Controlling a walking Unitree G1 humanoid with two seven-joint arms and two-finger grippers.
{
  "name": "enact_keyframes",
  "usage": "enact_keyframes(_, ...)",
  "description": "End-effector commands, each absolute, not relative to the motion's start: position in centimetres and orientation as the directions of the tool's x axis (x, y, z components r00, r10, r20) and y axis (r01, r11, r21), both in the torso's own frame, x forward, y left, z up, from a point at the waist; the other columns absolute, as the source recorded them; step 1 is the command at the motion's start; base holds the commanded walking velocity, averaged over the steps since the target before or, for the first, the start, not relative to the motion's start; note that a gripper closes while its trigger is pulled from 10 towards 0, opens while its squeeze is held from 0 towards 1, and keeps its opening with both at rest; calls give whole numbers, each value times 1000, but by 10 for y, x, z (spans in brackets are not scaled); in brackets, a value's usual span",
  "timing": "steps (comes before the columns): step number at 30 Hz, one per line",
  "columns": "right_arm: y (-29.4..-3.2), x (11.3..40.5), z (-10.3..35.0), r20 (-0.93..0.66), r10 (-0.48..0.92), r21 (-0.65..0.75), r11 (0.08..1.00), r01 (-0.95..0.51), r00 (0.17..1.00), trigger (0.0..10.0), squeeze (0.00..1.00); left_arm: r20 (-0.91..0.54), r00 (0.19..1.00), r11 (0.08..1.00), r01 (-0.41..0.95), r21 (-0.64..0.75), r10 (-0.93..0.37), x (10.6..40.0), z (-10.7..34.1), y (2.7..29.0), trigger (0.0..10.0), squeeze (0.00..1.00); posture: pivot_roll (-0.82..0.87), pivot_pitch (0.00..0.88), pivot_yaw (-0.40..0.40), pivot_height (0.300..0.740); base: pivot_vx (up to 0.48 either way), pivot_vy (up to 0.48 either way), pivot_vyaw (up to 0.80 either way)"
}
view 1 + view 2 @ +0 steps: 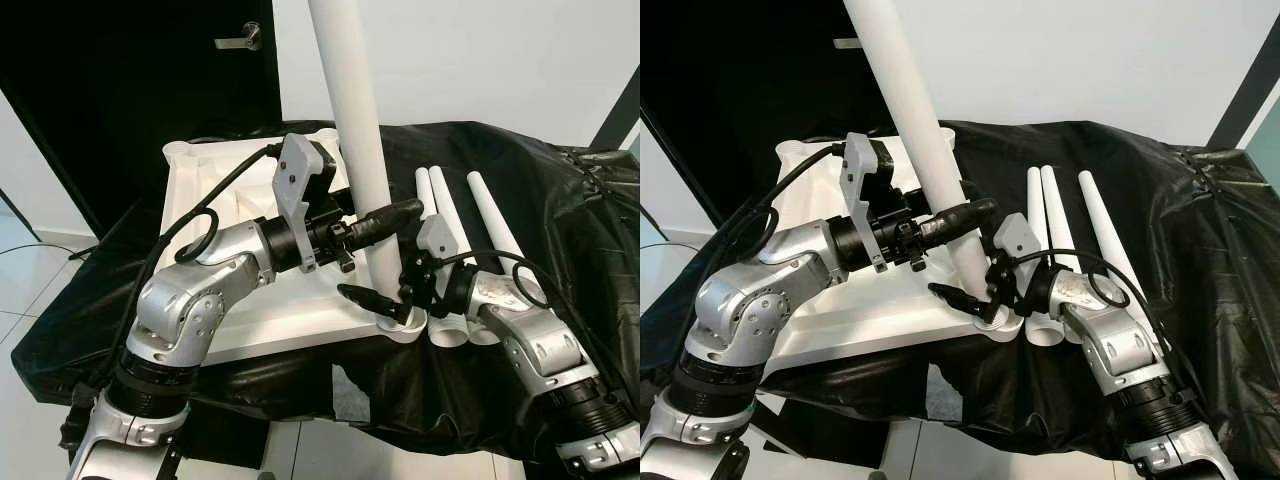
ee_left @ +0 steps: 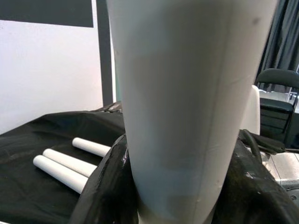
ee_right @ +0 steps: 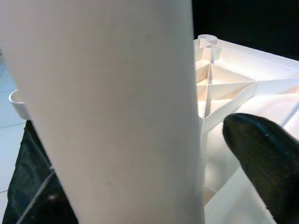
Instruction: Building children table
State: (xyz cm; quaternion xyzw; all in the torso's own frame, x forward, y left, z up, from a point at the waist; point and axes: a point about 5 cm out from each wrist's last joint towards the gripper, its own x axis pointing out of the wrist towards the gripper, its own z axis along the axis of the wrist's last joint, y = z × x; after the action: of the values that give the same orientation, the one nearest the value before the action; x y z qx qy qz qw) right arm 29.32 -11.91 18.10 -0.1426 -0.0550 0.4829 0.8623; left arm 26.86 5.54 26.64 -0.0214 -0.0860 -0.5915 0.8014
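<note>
The white table leg (image 1: 352,120) stands slightly tilted in the near corner socket of the upturned tabletop (image 1: 215,190) on the black-draped counter (image 1: 560,230). The left hand (image 1: 385,222) grips it mid-shaft; the right hand (image 1: 375,298) is open around it low down. Risk: a tilted seating could jam or topple the leg. Three spare legs (image 1: 470,220) lie beside.

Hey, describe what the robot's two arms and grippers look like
Both arms are silver metal with rounded joints dotted with screws and black ribbed collars. A black cable loops along each arm. The left gripper and right gripper each have two long black fingers. A grey angular bracket sits on the left wrist, a smaller one on the right.
</note>
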Motion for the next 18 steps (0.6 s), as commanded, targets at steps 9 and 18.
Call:
enact_keyframes(9,-102,302,178,42,697,-334,685,-647,716,10000,0,159,518,531,845,56,-841,293,273,45,10000,0,47,0,8,740,0,0,0)
enact_keyframes(18,-101,315,172,60,526,-305,819,-487,848,10000,0,199,579,595,804,23,-790,302,287,27,10000,0,43,0,17,740,0,0,0)
